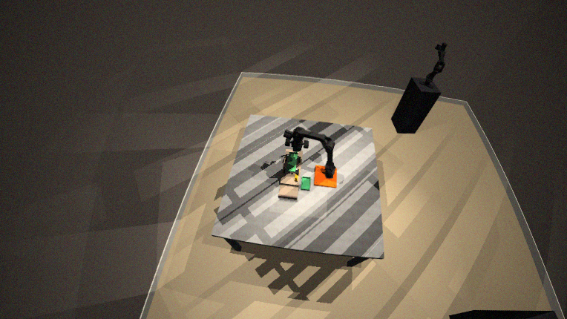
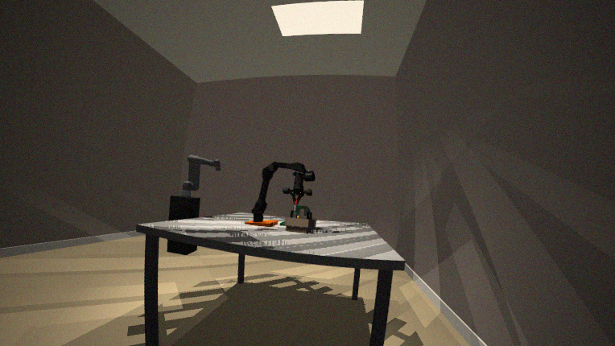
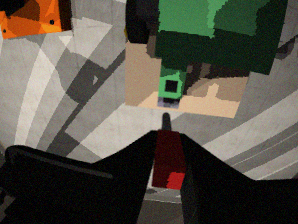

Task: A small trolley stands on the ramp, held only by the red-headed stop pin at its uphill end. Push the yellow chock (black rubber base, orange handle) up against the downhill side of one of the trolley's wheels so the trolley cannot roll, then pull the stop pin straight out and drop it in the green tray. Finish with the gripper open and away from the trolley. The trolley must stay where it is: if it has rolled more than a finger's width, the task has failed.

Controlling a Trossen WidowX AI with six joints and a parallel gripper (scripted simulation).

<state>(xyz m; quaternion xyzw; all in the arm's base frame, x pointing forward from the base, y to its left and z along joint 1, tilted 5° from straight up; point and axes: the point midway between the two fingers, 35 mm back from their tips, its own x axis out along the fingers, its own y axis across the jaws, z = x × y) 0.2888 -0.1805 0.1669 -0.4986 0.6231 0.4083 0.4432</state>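
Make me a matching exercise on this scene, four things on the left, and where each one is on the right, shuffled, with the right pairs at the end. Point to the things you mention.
1. stop pin (image 2: pixel 295 201) (image 3: pixel 169 160)
2. green tray (image 1: pixel 305 183)
3. yellow chock (image 1: pixel 296 177)
4. arm's foot (image 1: pixel 329 170) (image 2: pixel 257 216)

A. on the ramp (image 1: pixel 288 192) (image 2: pixel 299 224) (image 3: pixel 141 75)
B. on the orange plate (image 1: pixel 320 182) (image 2: pixel 269 223) (image 3: pixel 30 22)
C. between the gripper's (image 2: pixel 295 203) (image 3: pixel 168 132) fingers
D. on the table top, between the ramp and the orange plate

Right pairs: 1-C, 2-D, 3-A, 4-B
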